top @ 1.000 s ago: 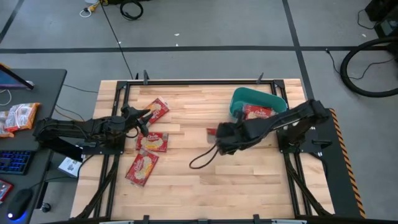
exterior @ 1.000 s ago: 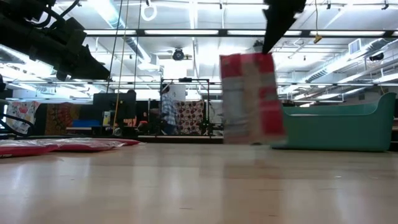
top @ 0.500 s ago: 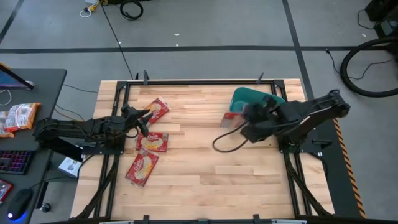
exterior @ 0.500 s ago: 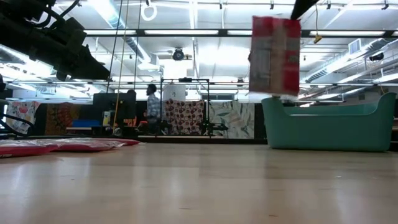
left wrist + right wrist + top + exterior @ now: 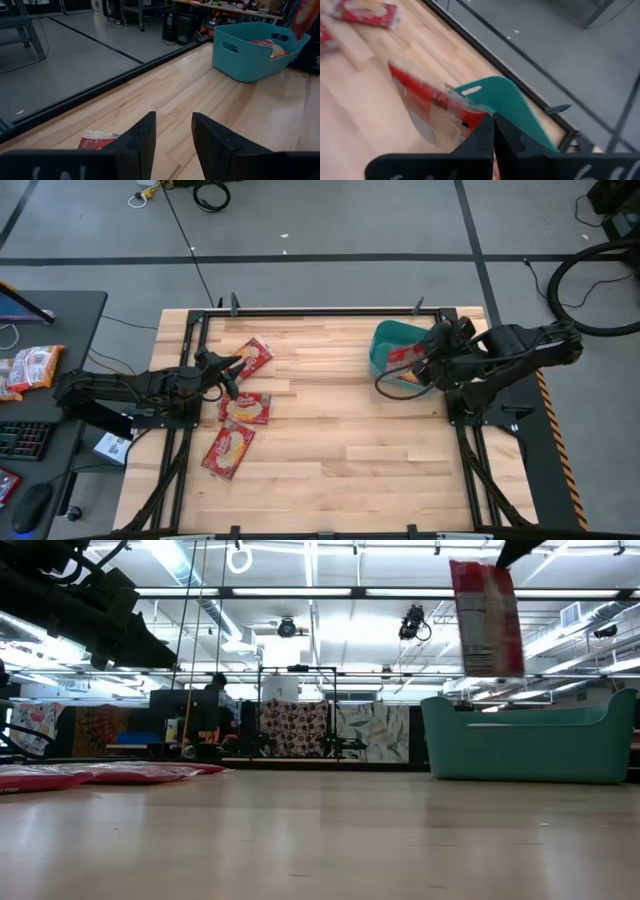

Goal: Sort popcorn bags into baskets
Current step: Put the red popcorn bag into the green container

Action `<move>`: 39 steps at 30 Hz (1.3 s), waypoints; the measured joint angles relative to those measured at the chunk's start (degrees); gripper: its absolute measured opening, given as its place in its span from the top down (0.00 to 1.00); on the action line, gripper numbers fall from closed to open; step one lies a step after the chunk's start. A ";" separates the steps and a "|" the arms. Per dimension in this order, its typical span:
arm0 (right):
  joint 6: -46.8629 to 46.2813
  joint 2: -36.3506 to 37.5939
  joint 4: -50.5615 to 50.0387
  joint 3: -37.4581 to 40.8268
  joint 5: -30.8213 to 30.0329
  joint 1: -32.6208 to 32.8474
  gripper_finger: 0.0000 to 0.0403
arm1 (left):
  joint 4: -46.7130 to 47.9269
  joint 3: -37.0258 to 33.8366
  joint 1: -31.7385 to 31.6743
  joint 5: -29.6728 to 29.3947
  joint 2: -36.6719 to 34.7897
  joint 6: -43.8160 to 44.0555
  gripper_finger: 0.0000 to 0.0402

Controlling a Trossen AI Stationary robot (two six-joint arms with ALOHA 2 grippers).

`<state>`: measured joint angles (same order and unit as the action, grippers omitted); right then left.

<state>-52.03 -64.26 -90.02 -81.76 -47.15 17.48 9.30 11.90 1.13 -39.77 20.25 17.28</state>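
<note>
My right gripper [image 5: 493, 131] is shut on a red popcorn bag [image 5: 431, 106] and holds it in the air over the teal basket [image 5: 390, 337] at the table's far right. In the low view the bag [image 5: 487, 618] hangs above the basket's rim [image 5: 530, 712]. Another red bag [image 5: 270, 46] lies inside the basket. Three more bags [image 5: 252, 358] [image 5: 247, 409] [image 5: 229, 450] lie flat on the table's left half. My left gripper [image 5: 173, 134] is open and waits low over the table near those bags [image 5: 232, 370]. My right gripper pinches the popcorn bag between its two fingers at one end [image 5: 471, 120]. The bag is lifted clear of the table. It hangs below the fingers, slightly tilted, with its lower end [image 5: 495, 668] above the basket.
Paler orange-and-white packets [image 5: 30, 366] lie on the side desk left of the table, beside a keyboard. A dark cable loop [image 5: 393, 388] hangs under the right arm. Bare wood fills the table's middle and near part. A person [image 5: 215, 705] stands far off in the room.
My right gripper has carried the popcorn bag from the table's middle up and toward the far right, and is still moving over the basket. The bag, which hung just above the tabletop, now hangs higher than the basket's rim. The left arm has kept still.
</note>
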 joint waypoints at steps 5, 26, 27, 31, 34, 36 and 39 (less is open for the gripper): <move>9.04 2.16 0.12 4.01 -3.50 -1.83 0.99 | -0.02 0.00 0.02 0.00 -0.02 0.04 0.68; 73.34 3.22 31.78 13.95 1.84 -20.73 0.99 | -0.09 0.00 0.00 -1.53 -0.02 0.08 0.68; 74.37 3.22 32.57 14.04 2.64 -21.75 0.99 | -0.09 0.00 0.00 -1.53 -0.02 0.07 0.68; 76.02 3.46 33.42 13.41 2.41 -23.98 0.99 | -0.04 0.00 0.01 -1.53 -0.02 0.05 0.68; 71.75 4.98 31.57 11.82 -1.80 -24.09 0.99 | 0.02 0.00 0.02 -1.53 -0.02 0.04 0.68; 66.28 5.91 29.04 10.71 -2.94 -24.59 0.99 | 0.02 0.00 0.00 -1.53 0.00 0.02 0.68; 54.69 6.17 21.13 8.70 -0.80 -26.19 0.99 | 0.00 0.00 0.02 -1.72 0.00 0.00 0.68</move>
<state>2.66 -58.09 -68.89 -73.06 -47.95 -8.72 9.30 11.90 1.15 -41.49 20.25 17.28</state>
